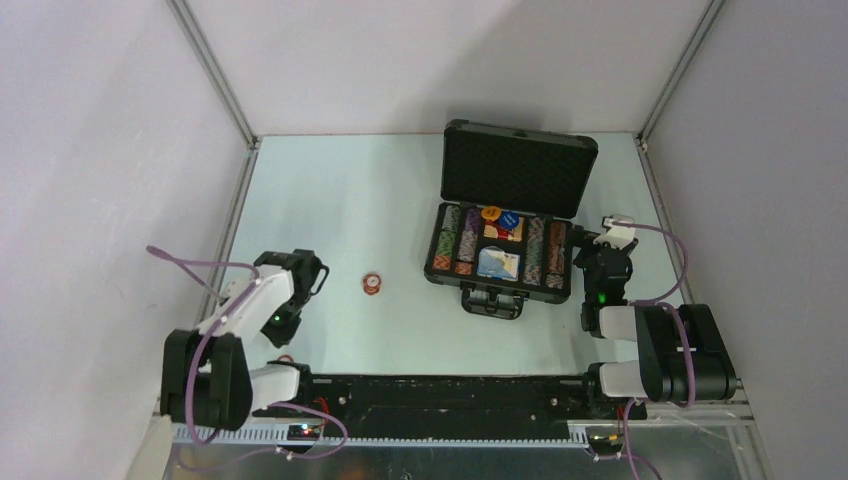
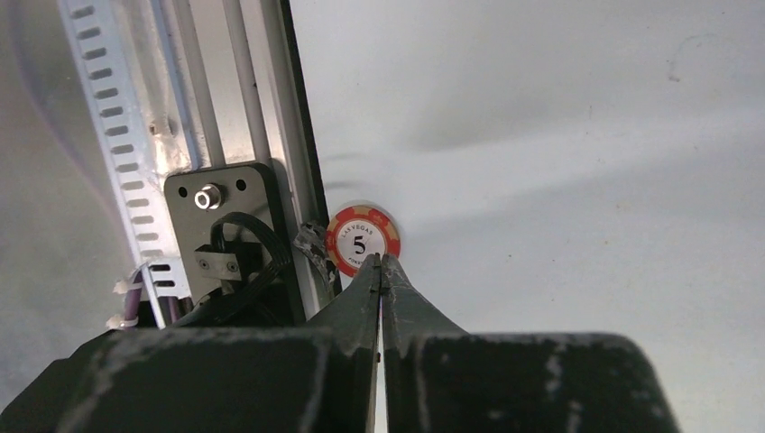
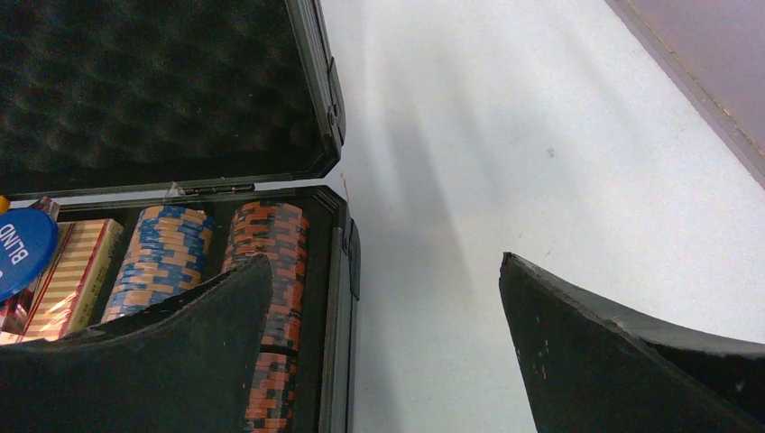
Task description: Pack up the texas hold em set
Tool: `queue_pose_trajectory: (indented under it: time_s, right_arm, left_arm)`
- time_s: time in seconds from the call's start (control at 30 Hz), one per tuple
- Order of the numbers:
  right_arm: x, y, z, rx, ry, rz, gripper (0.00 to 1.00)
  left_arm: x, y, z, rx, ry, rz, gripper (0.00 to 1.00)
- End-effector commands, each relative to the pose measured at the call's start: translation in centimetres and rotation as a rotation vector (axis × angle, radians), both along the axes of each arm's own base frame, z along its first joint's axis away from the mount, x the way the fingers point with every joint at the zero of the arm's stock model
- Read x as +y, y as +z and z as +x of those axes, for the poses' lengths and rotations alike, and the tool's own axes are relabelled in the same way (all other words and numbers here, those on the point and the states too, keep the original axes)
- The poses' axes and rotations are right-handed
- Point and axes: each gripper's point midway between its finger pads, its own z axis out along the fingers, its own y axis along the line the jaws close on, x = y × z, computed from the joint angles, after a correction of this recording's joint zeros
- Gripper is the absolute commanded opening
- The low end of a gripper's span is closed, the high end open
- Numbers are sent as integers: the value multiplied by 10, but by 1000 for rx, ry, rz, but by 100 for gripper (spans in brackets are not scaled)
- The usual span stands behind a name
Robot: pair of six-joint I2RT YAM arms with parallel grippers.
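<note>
The black case [image 1: 497,290] stands open at the table's middle right, its foam-lined lid [image 1: 520,168] upright. Multicoloured chip rows [image 1: 536,250] and a red-white card box [image 3: 77,280] lie inside. A small pile of red-white chips [image 1: 372,284] lies on the table left of the case. Another chip, marked 5 [image 2: 364,241], lies by the near rail. My left gripper [image 2: 381,262] is shut and empty, its tips just before that chip. My right gripper [image 3: 383,260] is open and empty, beside the case's right wall [image 3: 341,298]. No black triangular marker shows.
A blue BLIND button [image 3: 18,253] lies in the case's middle compartment. The aluminium rail and a black bracket [image 2: 225,225] stand close left of the chip marked 5. Walls with metal frame edges [image 1: 235,200] enclose the table on three sides.
</note>
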Motion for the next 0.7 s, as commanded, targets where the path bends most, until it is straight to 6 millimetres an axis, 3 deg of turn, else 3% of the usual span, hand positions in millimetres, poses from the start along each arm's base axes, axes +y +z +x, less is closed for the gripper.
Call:
queue_pose_trajectory:
  time_s: [0.0,0.2,0.4,0.67]
  right_arm:
    - [-4,12,7,-34,-13,-15,99]
    - [-4,11,7,-33,-12,-15,99]
    - [-4,12,7,-34,-12,-14,99]
    - [-4,11,7,-33,-12,-15,100]
  left_arm:
    - [6,1,-4,-72,-30,21,2]
    - [1,-12,1,-116,-56,-21,2]
    - [-3,-27,-10,-50,-53,-65,0]
    - [-2,-28,-13,19,-81,-67,0]
